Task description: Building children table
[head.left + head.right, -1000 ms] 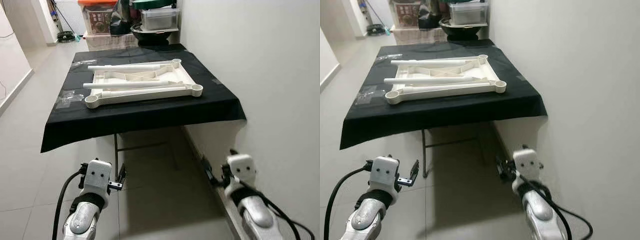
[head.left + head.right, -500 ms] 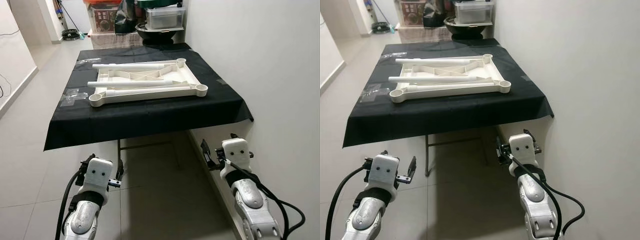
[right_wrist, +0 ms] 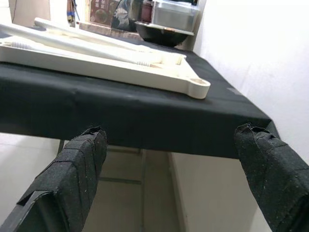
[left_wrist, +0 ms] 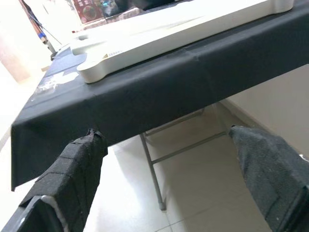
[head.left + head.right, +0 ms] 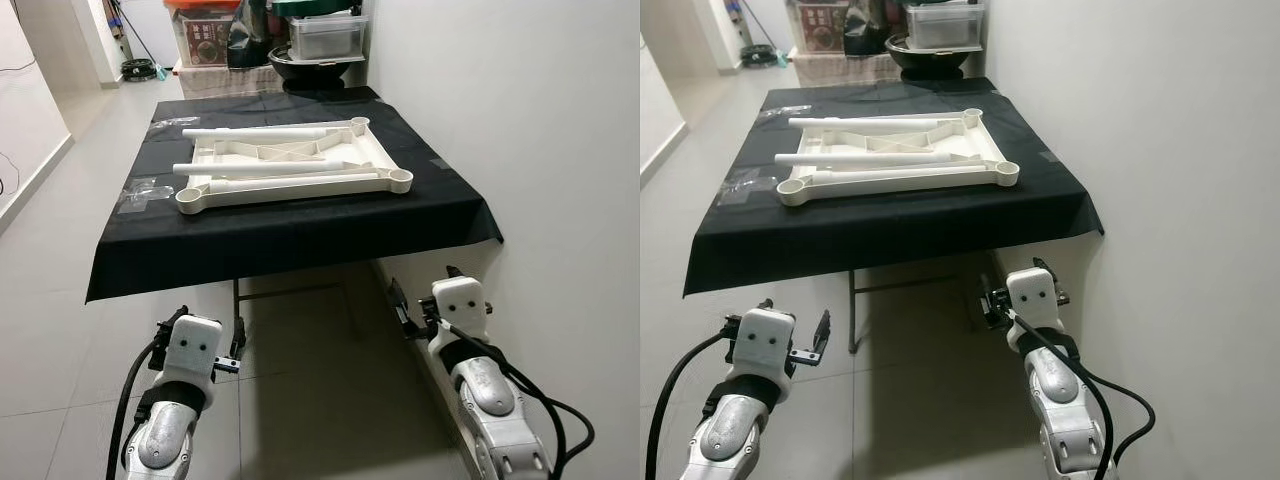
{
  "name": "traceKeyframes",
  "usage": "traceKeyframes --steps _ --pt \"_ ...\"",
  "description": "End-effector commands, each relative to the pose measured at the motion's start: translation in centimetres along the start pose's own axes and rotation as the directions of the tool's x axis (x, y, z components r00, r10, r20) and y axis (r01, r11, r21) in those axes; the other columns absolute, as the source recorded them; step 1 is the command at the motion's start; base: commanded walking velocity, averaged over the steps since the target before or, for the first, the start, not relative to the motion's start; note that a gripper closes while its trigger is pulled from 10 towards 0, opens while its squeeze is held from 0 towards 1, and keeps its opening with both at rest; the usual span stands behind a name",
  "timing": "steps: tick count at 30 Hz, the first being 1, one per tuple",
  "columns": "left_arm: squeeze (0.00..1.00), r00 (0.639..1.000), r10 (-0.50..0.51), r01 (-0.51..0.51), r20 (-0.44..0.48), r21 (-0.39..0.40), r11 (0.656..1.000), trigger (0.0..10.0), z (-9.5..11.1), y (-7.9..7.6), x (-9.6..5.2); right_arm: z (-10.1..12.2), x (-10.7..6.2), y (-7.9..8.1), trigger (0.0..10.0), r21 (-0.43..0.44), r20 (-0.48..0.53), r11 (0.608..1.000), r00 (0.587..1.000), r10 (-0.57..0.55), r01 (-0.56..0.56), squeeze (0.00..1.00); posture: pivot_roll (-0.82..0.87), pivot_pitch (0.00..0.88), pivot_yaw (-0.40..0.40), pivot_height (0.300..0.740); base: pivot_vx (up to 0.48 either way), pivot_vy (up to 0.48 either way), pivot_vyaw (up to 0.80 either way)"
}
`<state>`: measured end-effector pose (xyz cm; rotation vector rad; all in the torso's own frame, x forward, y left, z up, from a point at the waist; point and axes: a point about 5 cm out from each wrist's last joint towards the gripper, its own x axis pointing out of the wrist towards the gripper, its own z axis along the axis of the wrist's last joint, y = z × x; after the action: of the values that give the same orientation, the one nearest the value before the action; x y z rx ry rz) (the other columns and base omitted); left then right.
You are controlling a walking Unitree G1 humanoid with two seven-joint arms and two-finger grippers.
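While both arms are held in front of the table, left pincer and right pincer are spread and empty. Upside down on the black cloth lies the tabletop, legs across it. Assembly seems unstarted; next, reach for a leg.

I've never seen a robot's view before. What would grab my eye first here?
First, the white plastic tabletop lying upside down on a table draped in black cloth, with white legs laid loose across it. In front of the table's near edge are the left gripper and right gripper, both open, holding nothing.
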<state>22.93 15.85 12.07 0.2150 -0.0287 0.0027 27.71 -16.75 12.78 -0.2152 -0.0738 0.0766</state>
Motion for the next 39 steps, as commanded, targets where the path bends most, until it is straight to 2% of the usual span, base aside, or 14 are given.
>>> traceKeyframes --steps 1,7,16,20,25,34,35,39 --pt "0.00 1.000 -0.004 0.004 -0.031 -0.003 1.000 10.0 -0.6 0.0 -0.1 0.0 0.1 -0.1 10.0 0.014 0.007 1.000 1.000 -0.010 0.010 0.00 -0.03 0.000 -0.015 0.740 0.000 0.000 0.00" --pt "0.00 0.999 -0.004 0.005 -0.037 0.002 1.000 10.0 -0.7 0.0 -0.1 -0.3 0.2 -0.4 10.0 0.034 -0.009 0.999 0.999 -0.038 0.038 0.00 -0.03 0.000 -0.010 0.740 0.000 0.000 0.00" --pt "0.00 1.000 -0.004 0.004 -0.023 -0.005 1.000 10.0 -0.5 0.2 -0.2 -0.2 0.4 0.1 10.0 0.045 0.006 0.999 1.000 -0.013 0.013 0.00 -0.01 0.000 -0.021 0.740 0.000 0.000 0.00" --pt "0.00 1.000 0.004 -0.003 0.022 -0.023 1.000 10.0 0.1 0.4 -0.2 0.0 0.5 0.5 10.0 -0.010 0.016 1.000 1.000 0.023 -0.023 0.00 -0.01 0.000 -0.018 0.740 0.000 0.000 0.40" --pt "0.00 0.998 0.014 -0.012 0.063 -0.038 0.999 10.0 0.7 0.5 -0.1 0.2 0.5 0.8 10.0 -0.030 0.026 0.999 0.999 0.034 -0.033 0.00 -0.01 0.000 -0.018 0.740 0.464 0.000 0.80" --pt "0.00 0.997 -0.003 0.006 0.072 -0.038 0.999 10.0 0.8 0.2 0.1 0.2 0.9 0.5 10.0 0.000 0.042 0.999 0.998 0.047 -0.047 0.00 -0.01 0.000 -0.018 0.740 0.465 0.000 0.80" --pt "0.00 0.997 -0.009 0.012 0.074 -0.039 0.999 10.0 0.7 0.1 0.2 0.3 1.2 0.4 10.0 0.032 0.050 0.998 0.998 0.045 -0.047 0.00 -0.01 0.000 -0.021 0.740 0.465 0.000 0.00" --pt "0.00 0.997 -0.012 0.015 0.076 -0.041 0.999 10.0 0.7 0.0 0.2 0.2 1.3 0.2 10.0 0.054 0.039 0.998 0.999 0.036 -0.038 0.00 -0.01 0.000 -0.021 0.740 0.465 0.000 0.00"
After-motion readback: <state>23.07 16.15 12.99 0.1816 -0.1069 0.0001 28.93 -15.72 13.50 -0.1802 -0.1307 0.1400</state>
